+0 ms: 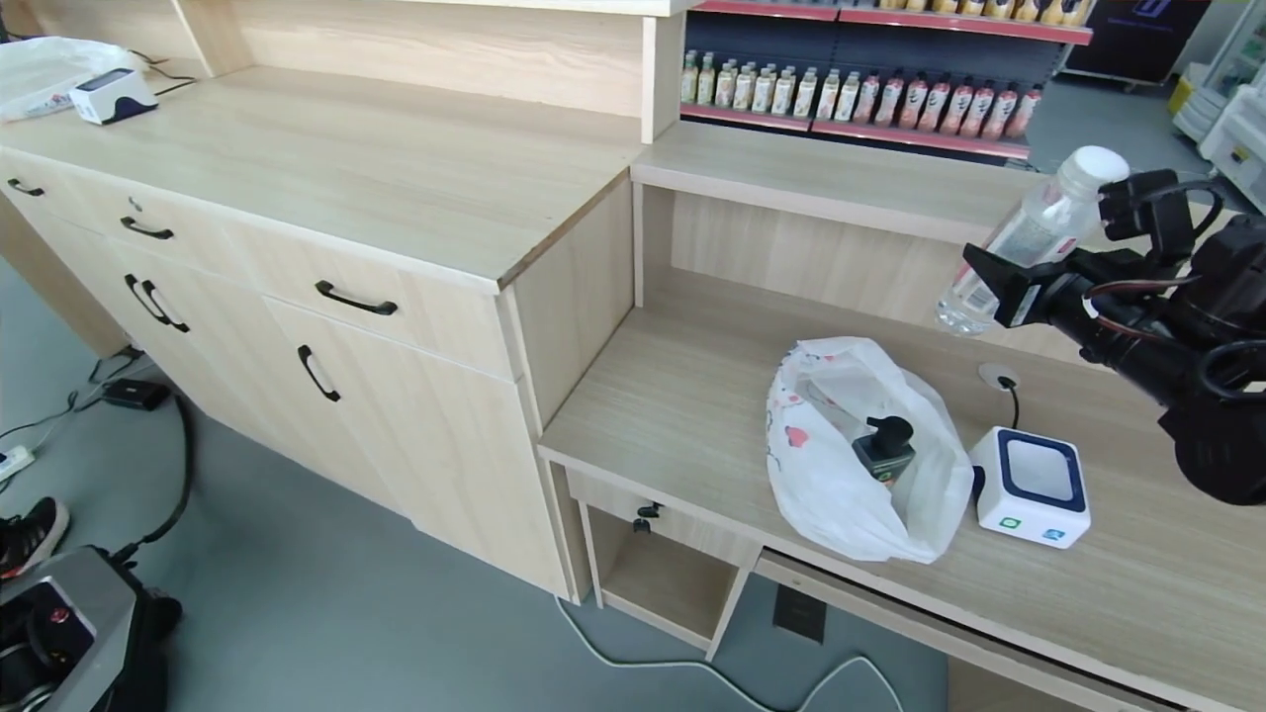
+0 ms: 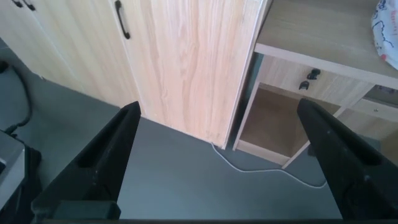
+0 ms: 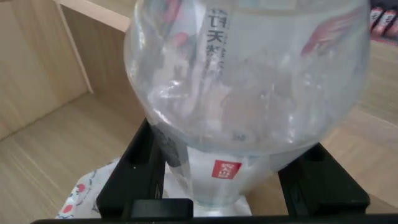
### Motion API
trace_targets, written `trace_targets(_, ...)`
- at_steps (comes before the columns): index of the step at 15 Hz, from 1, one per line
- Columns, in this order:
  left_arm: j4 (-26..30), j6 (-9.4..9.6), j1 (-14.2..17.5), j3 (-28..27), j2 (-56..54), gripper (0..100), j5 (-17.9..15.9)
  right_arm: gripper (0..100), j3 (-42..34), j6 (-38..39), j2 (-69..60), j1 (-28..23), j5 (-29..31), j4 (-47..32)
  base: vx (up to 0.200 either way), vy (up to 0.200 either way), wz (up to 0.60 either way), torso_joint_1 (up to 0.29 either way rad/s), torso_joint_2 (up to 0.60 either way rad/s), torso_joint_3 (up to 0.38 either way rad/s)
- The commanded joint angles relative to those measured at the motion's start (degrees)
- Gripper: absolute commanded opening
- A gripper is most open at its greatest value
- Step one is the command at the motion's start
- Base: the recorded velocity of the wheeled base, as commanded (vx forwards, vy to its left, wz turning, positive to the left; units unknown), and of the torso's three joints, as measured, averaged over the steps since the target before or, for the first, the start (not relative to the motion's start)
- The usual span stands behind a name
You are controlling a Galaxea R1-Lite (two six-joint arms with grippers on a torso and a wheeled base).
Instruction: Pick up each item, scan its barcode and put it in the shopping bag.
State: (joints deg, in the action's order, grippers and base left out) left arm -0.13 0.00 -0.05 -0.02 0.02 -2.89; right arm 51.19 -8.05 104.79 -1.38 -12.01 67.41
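A clear water bottle (image 1: 1024, 237) with a white cap hangs tilted in the air above the low counter, and my right gripper (image 1: 1004, 282) is shut on it. In the right wrist view the bottle (image 3: 249, 87) bulks close between the black fingers (image 3: 140, 168). Below and to the left lies the white shopping bag (image 1: 851, 445), its mouth open, with a dark pump bottle (image 1: 883, 450) inside. The white barcode scanner (image 1: 1034, 485) stands right beside the bag. My left gripper (image 2: 217, 162) hangs open over the grey floor, near the cabinet front.
The low counter (image 1: 692, 396) has a cable hole (image 1: 999, 376) behind the scanner. A taller counter (image 1: 346, 158) with drawers stands to the left, bearing another scanner (image 1: 112, 96). Shelves of bottles (image 1: 851, 94) are behind. Cables lie on the floor.
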Motion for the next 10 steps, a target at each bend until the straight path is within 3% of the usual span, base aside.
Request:
trace_targets(1,0.0,0.00,0.0,0.0,0.0,100,0.0,0,0.2,0.8,3.8,-0.1,0.0,-0.1,0.000,0.000,0.00,0.000,0.00,0.000)
trace_targets(10,0.0,0.00,0.0,-0.1,0.0,100,0.0,0,-0.8,2.1,14.4,-0.5,-0.3,2.5,0.000,0.000,0.00,0.000,0.00,0.000)
